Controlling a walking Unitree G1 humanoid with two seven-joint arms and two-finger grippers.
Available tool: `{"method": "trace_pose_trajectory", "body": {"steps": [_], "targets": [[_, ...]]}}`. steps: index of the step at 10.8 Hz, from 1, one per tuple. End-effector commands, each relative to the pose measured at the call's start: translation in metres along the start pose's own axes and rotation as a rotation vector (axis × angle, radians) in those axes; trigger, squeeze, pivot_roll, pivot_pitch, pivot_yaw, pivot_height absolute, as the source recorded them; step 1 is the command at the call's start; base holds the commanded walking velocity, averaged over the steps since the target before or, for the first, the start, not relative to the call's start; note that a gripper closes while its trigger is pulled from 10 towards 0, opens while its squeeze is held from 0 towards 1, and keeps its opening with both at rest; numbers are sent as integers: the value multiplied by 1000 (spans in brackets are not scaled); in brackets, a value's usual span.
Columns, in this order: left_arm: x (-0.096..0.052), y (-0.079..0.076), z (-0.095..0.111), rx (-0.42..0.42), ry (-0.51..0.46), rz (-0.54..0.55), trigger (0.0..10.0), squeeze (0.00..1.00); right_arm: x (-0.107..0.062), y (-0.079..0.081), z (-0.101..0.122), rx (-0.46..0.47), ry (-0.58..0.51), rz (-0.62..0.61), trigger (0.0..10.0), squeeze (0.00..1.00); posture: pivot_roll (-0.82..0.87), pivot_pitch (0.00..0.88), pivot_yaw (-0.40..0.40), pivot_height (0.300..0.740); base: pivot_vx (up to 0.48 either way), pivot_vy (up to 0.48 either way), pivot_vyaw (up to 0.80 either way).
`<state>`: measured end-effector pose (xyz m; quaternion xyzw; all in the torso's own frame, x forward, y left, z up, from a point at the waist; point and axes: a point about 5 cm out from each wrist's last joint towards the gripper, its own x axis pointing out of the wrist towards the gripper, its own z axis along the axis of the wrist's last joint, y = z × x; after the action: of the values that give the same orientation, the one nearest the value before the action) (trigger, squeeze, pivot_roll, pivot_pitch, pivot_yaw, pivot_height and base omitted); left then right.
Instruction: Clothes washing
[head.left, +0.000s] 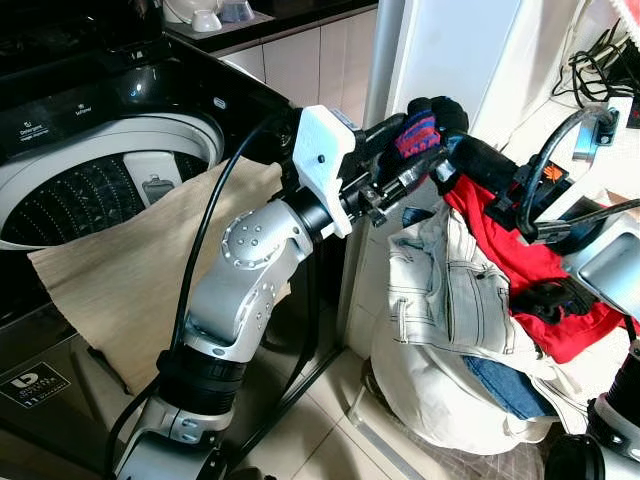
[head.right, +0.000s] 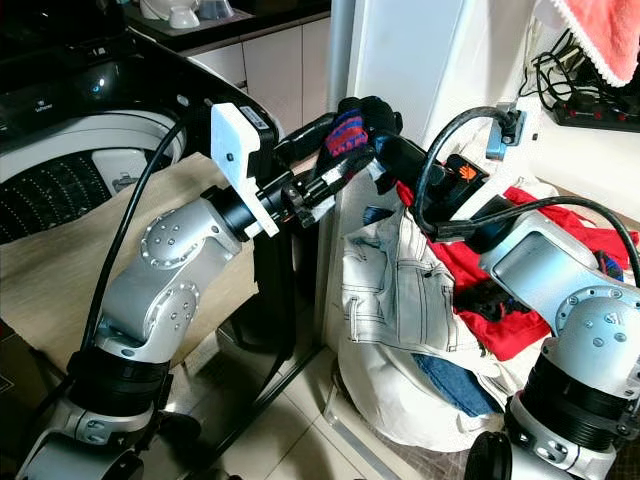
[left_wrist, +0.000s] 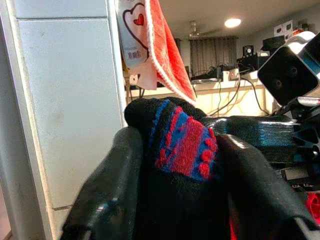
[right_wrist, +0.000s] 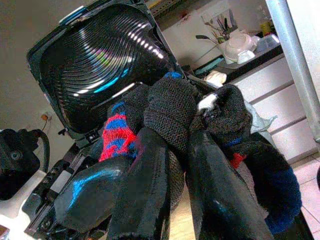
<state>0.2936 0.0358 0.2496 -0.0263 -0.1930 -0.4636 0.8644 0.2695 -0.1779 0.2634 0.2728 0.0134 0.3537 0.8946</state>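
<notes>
A black sock (head.left: 425, 125) with red and blue stripes is held up in the air, above a pile of clothes (head.left: 470, 300) on a stand, beside the open washing machine (head.left: 90, 170). The left claw (head.left: 425, 150) grips it, and the right claw (right_wrist: 175, 150) is also clenched on it.

Head stereo pair looks down and forward over both arms, sharing the washer (head.left: 110, 170) on the left and laundry pile (head.right: 420, 300) on the right. Each wrist cam sits super close, staring along its own fingers at the knit sock (left_wrist: 182, 145).
</notes>
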Motion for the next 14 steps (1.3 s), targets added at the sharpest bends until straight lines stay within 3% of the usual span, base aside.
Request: {"method": "trace_pose_trajectory", "body": {"steps": [1,8,9,14], "targets": [[-1,2,2,-5,-16,4,0,0,-1,5,2,-19,-9,19,0,0,-99,0,14,740,0,0,0],[-1,4,4,-37,-41,8,0,0,1,7,0,-38,3,24,314,0,-101,0,15,740,0,0,0],[-1,4,5,-39,-43,9,0,0,2,8,0,-52,8,32,10000,1000,-100,0,14,740,0,0,0],[-1,11,4,-27,-35,49,0,0,0,8,-1,-58,6,49,10000,1000,-99,0,17,740,0,0,0]]}}
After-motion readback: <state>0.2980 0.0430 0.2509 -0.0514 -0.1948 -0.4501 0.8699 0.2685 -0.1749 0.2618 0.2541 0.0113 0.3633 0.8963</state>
